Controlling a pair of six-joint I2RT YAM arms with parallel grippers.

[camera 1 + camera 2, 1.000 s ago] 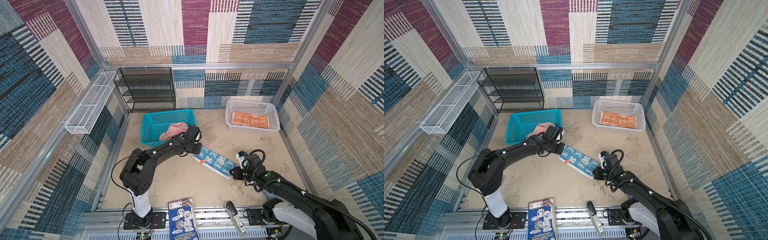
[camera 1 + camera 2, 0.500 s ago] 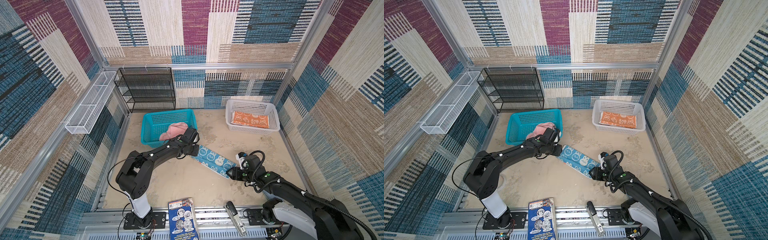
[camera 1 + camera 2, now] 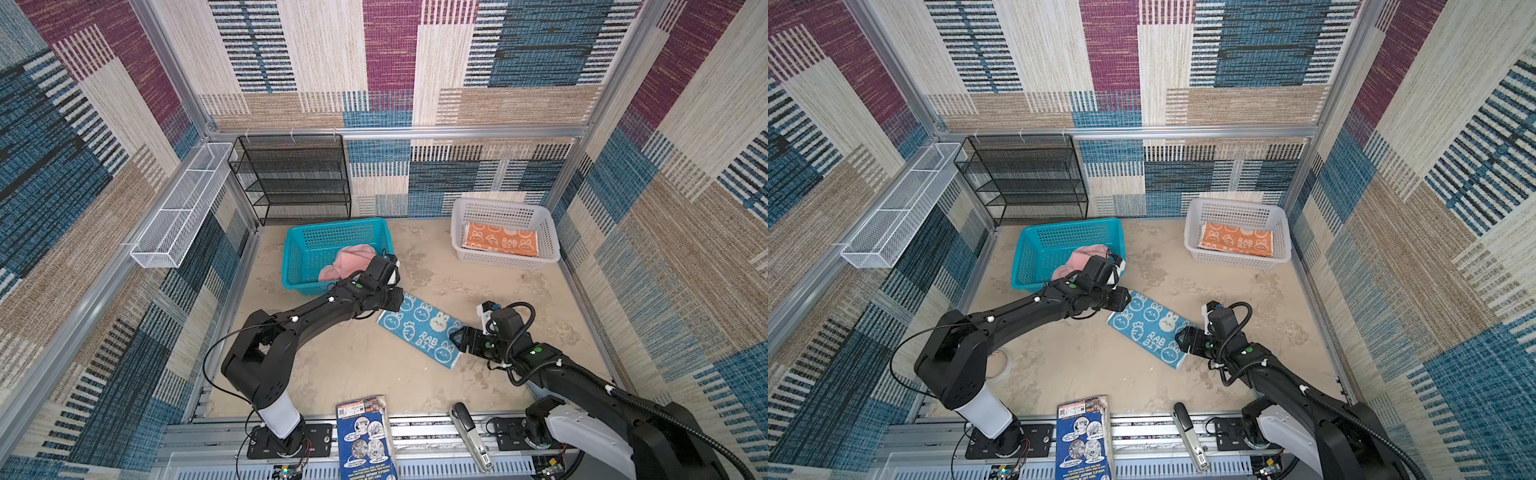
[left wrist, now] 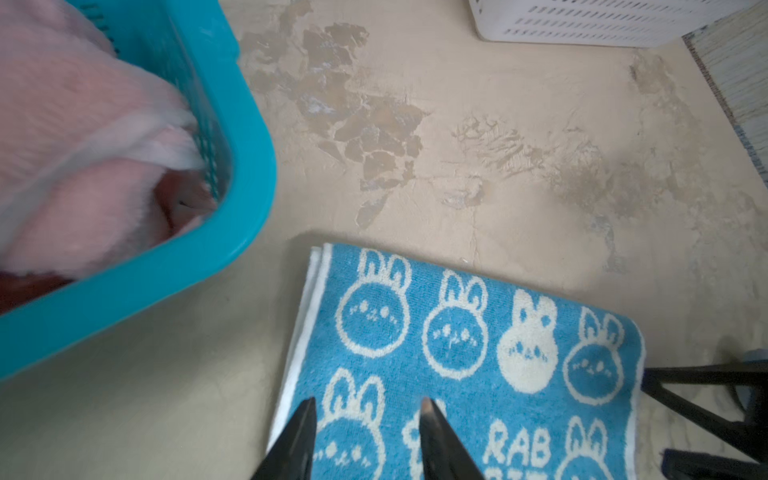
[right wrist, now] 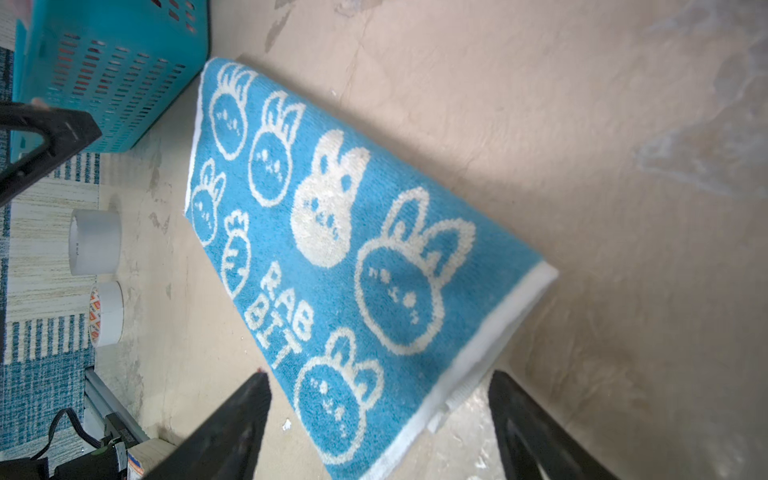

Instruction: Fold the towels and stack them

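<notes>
While both sets of jaws stand apart with nothing pinched, the left gripper (image 4: 368,405) hovers over 1 short end of the blue terry towel with white rabbit-and-carrot print (image 3: 424,328). The right gripper (image 5: 379,376) straddles the opposite white-edged end, fingers wide on either side! That towel lies flat on the beige tabletop (image 3: 353,365) as a long doubled strip, slanting between the 2 arms.

Further out, the orange rabbit-print towel (image 3: 500,244) sits folded in the white slotted plastic basket (image 3: 507,262). The plain pink towel (image 3: 347,266) is bunched in the teal plastic basket (image 3: 332,237), just beside the left gripper. By my read, 1 towel is placed, 1 half-folded, 1 untouched.

The danger now: a pinch catching only the top layer would peel the strip open, and uneven lifts at the 2 ends would skew the next fold. A careless left swing could also clip that teal rim.
</notes>
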